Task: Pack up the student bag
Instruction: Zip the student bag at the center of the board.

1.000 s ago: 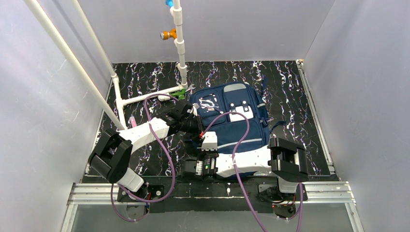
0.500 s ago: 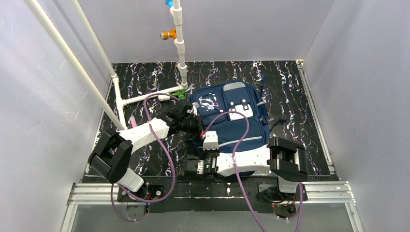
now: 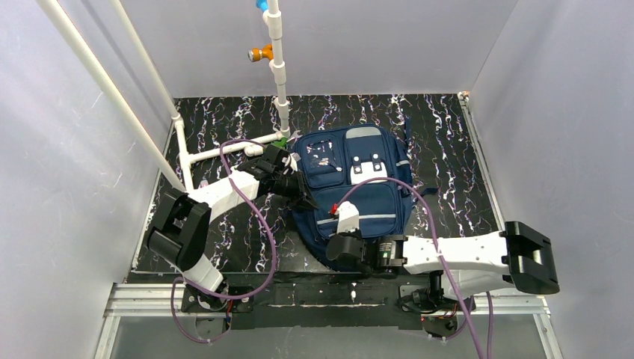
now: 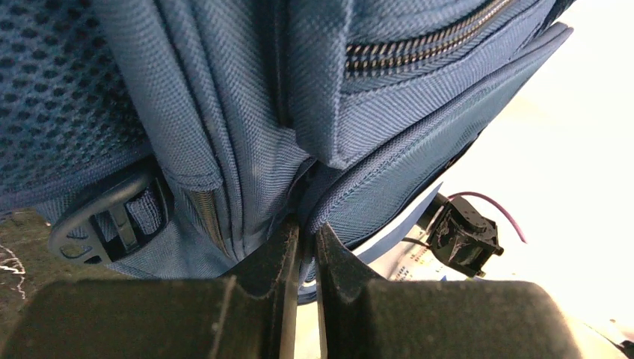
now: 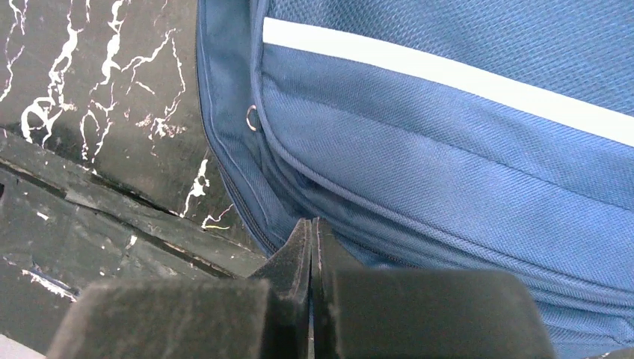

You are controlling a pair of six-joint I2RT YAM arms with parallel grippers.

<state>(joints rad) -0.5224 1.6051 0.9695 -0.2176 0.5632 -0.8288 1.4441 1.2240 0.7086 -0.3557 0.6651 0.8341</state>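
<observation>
The student bag (image 3: 351, 179), navy blue with white trim strips, lies flat mid-table, its front face up. My left gripper (image 3: 305, 200) is at its left side, shut on a fold of the bag's fabric beside a zipper (image 4: 303, 224). My right arm's white link (image 4: 419, 258) shows in the gap under the lifted flap. My right gripper (image 3: 338, 250) is at the bag's near left corner. Its jaws are pressed fully together, tips (image 5: 312, 224) against the lower zipper seam of the student bag (image 5: 448, 149). Nothing shows between them.
A white pipe frame (image 3: 224, 153) runs along the left, with an upright pipe (image 3: 278, 75), an orange valve (image 3: 260, 54) and a green clip (image 3: 280, 140) just behind the bag. Grey walls enclose three sides. A metal rail (image 3: 329, 295) lines the near edge.
The right arm's elbow swung far out to the right, and its gripper slid right along the bag's near edge and shut. The left gripper drew back a little with the fabric.
</observation>
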